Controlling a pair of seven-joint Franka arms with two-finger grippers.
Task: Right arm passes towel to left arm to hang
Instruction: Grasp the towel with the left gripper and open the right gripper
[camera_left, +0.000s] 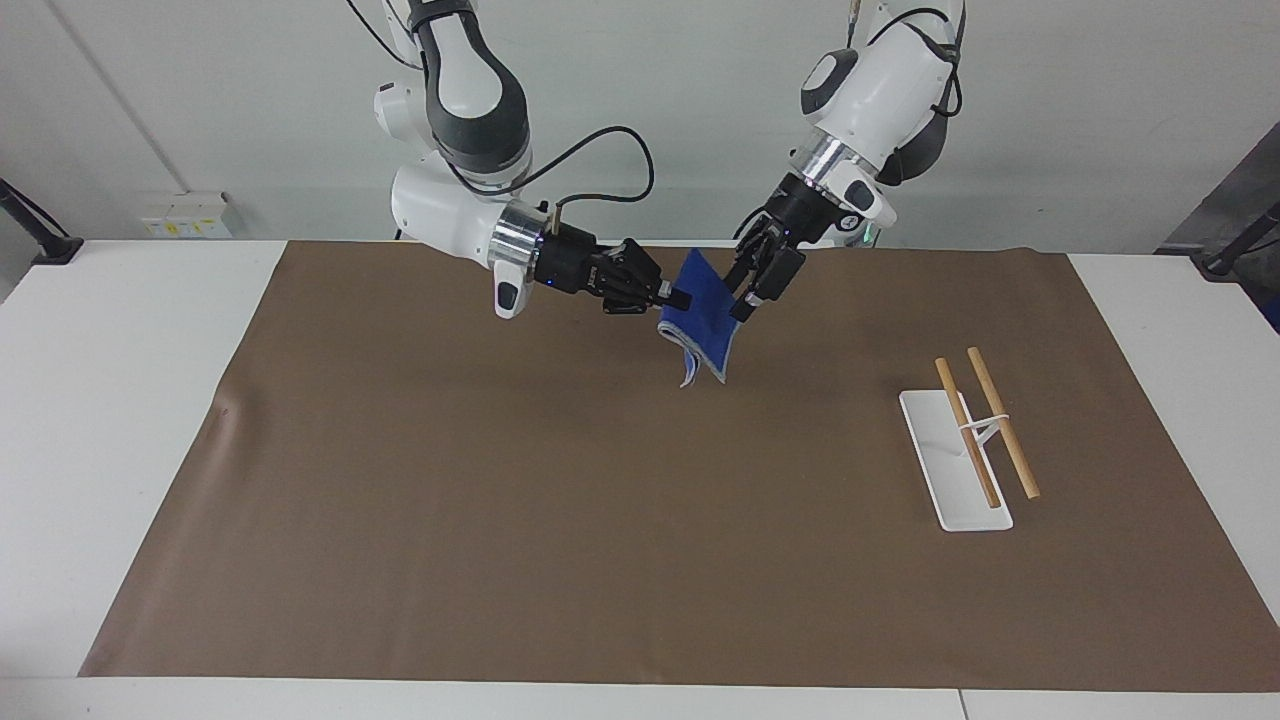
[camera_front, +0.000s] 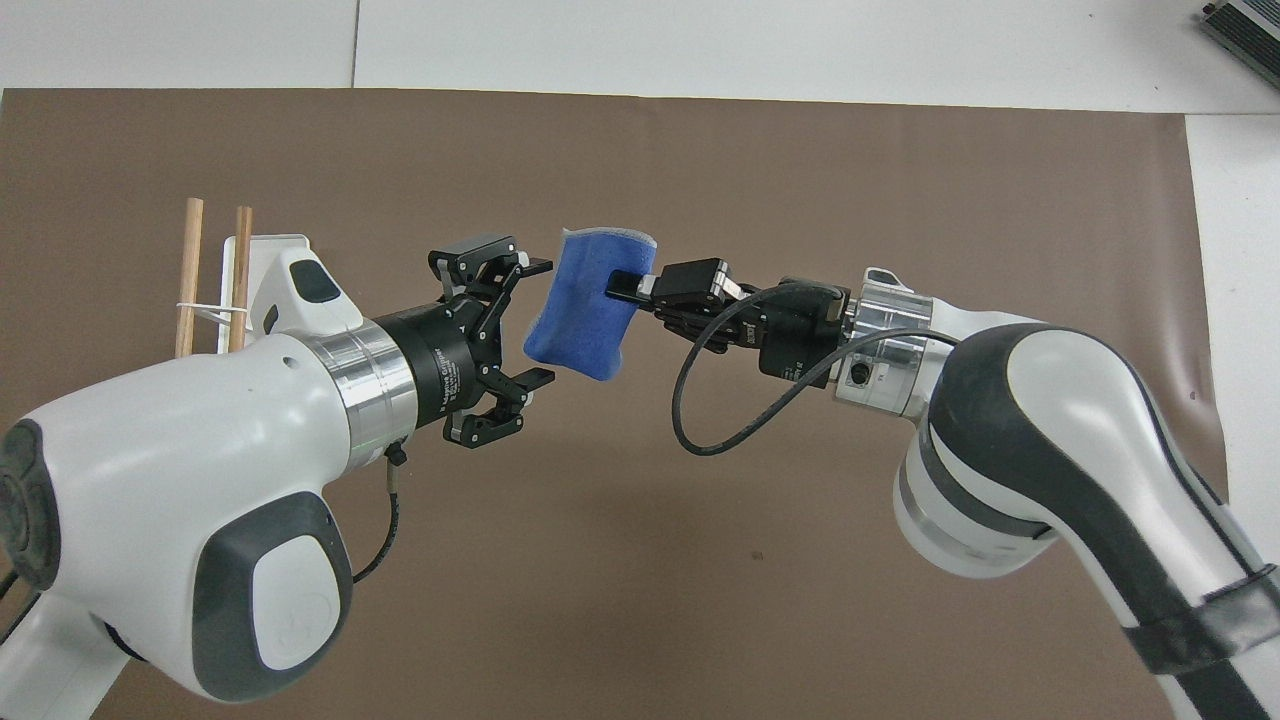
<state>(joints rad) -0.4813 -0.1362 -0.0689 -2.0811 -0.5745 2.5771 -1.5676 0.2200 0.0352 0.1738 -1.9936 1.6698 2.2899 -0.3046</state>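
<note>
**Close the handover**

Your right gripper (camera_front: 625, 283) pinches the towel (camera_front: 585, 305) in the air above the mat (camera_front: 700, 560). Your left gripper (camera_front: 520, 320), fingers spread wide, straddles its free edge. Clamp there before the right releases.

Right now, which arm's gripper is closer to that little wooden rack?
The left. The left gripper is open beside the towel, over the mat toward the rack end. The right gripper holds the towel from its other edge, away from the rack.
</note>
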